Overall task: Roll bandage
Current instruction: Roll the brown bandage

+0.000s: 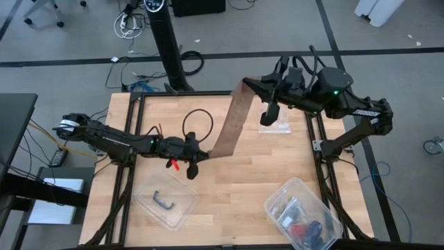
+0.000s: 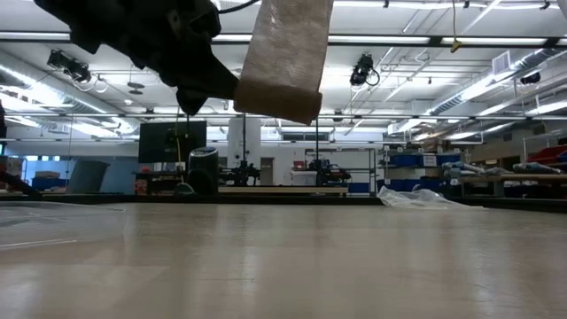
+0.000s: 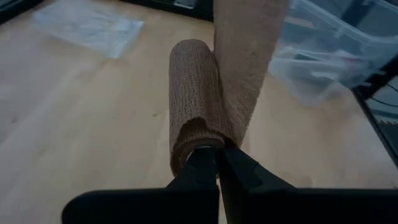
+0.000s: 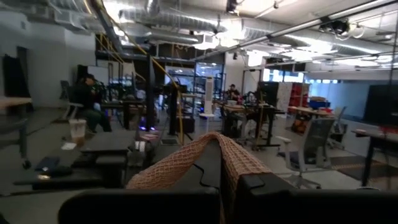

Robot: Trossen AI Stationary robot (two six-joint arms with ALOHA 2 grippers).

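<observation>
The bandage (image 1: 227, 125) is held off the wooden counter (image 1: 243, 180) as a long brown strip stretched between the two hands. Its lower end is pinched in the left hand (image 1: 196, 154), which is positioned over the middle of the counter with its fingers pressed together on the fabric. In the left wrist view, a short rolled part of the bandage (image 3: 194, 106) is seen just ahead of the closed fingers (image 3: 199, 168), with the loose strip rising from beside it. The upper end is gripped by the right hand (image 1: 251, 86), which is raised at the far edge of the counter; in the right wrist view the fabric (image 4: 205, 158) is draped over the closed fingers. In the low view the bandage (image 2: 282, 58) is seen hanging well above the counter surface, apart from it. A clear lid with a black handle piece (image 1: 165, 200) is lying on the near left part of the counter, and a clear plastic tub (image 1: 302, 214) holding small items is set at the near right corner. A person is seated in the room beyond, seen in the right wrist view.
</observation>
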